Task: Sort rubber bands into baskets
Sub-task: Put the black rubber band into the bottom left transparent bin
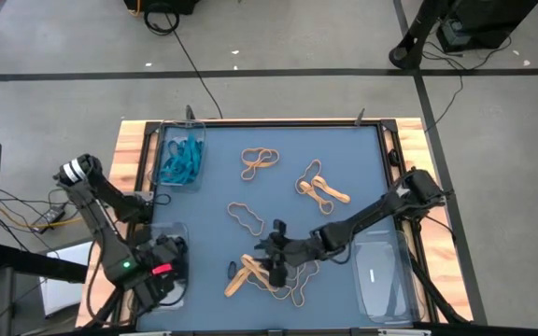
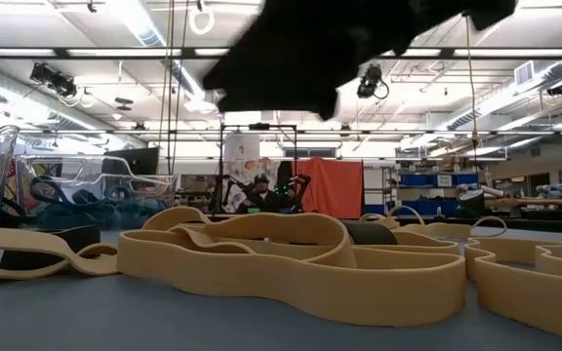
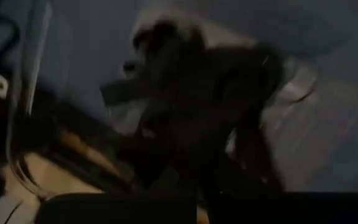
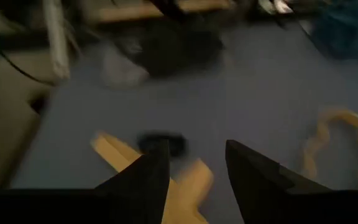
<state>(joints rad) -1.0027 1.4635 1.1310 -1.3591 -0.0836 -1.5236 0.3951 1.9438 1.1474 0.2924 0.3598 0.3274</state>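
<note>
Tan rubber bands lie flat on the blue mat at the far middle (image 1: pixel 260 161), the centre right (image 1: pixel 320 187) and the centre (image 1: pixel 247 217), with a pile near the front (image 1: pixel 255 277). The pile fills the lower part of the low view (image 2: pixel 291 258). A small black band (image 1: pixel 233 271) lies beside the pile. Teal bands (image 1: pixel 180 161) lie in the clear far-left basket (image 1: pixel 168 182). My right gripper (image 1: pixel 274 263) hangs open well above the pile; its fingers stand above a tan band (image 4: pixel 188 186), near a black band (image 4: pixel 163 144). My left gripper (image 1: pixel 162 271) is over the clear near-left basket (image 1: pixel 171 233).
A clear basket (image 1: pixel 381 275) stands at the near right of the mat with one small pale thing in it. The wooden table frame (image 1: pixel 129 149) runs along the mat's left and right sides. Black cables lie on the floor beyond the table.
</note>
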